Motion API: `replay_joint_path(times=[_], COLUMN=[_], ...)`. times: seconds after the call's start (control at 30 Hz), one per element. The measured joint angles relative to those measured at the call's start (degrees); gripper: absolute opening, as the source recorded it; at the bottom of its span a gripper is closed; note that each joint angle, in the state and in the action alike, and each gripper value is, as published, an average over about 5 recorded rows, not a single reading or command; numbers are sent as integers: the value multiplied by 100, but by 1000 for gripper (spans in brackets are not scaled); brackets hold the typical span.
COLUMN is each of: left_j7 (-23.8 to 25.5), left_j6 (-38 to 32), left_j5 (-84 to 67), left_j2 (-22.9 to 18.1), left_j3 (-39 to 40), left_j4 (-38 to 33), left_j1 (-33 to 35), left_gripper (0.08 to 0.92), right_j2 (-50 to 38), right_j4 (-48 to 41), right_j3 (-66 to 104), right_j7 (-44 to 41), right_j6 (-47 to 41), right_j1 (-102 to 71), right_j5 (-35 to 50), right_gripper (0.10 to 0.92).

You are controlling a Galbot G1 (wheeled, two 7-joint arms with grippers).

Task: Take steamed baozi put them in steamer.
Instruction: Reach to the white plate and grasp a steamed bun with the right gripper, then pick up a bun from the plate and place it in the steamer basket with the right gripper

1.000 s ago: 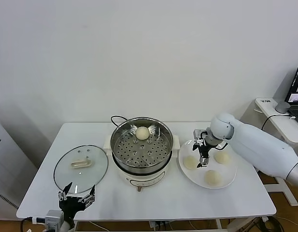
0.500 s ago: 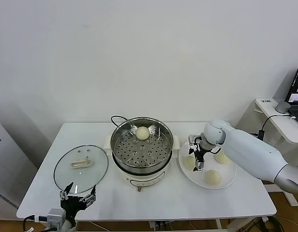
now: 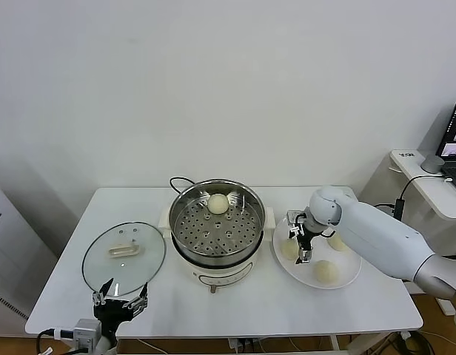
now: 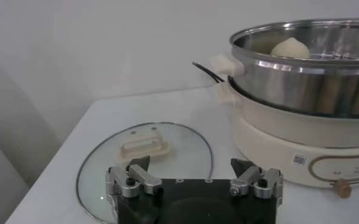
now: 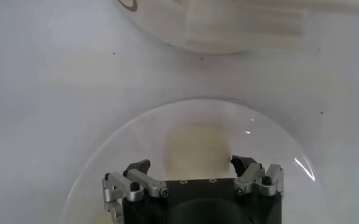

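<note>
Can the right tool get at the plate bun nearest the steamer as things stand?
Probably yes. The right tool hangs right over that bun on the plate, jaws open to either side of it in the right wrist view. Nothing sits between them; the other two buns lie apart.

- Head view: high, facing forward and down across the white table [image 3: 235, 307] toward a plain wall; steamer [image 3: 217, 225], glass lid [image 3: 124, 255] and plate [image 3: 317, 255] all framed from well back.
- Left wrist view: low near the table's front edge, facing level over the left gripper [image 4: 194, 179] toward lid [image 4: 145, 158] and steamer [image 4: 301, 91]; both shared with the head view.
- Right wrist view: close above the plate [image 5: 136, 134], facing straight down past the right gripper [image 5: 191, 176] onto one baozi [image 5: 194, 143]; shared with the head view, baozi [image 3: 290, 249].
</note>
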Motion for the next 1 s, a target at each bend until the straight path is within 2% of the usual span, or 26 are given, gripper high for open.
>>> replay_joint_path(times=[0.33,0.67,1.0], left_j7=[-1,9,19], left_j6=[-8,-20,-31], left_j5=[27,108,176], left_j2=[-12,-30,-27], left_j3=[25,93,145], left_j4=[-1,-24,-112], left_j1=[1,-16,-64], left_gripper=[823,823,823], right_j2=[3,-168,-497], right_j4=[-35,86,466], right_j3=[47,-52,-1136], right_j7=[11,-139,-431], right_j6=[2,-120,-545], right_j1=[-19,265,1787], right_j5=[1,305,1357], right_gripper=[618,586,585])
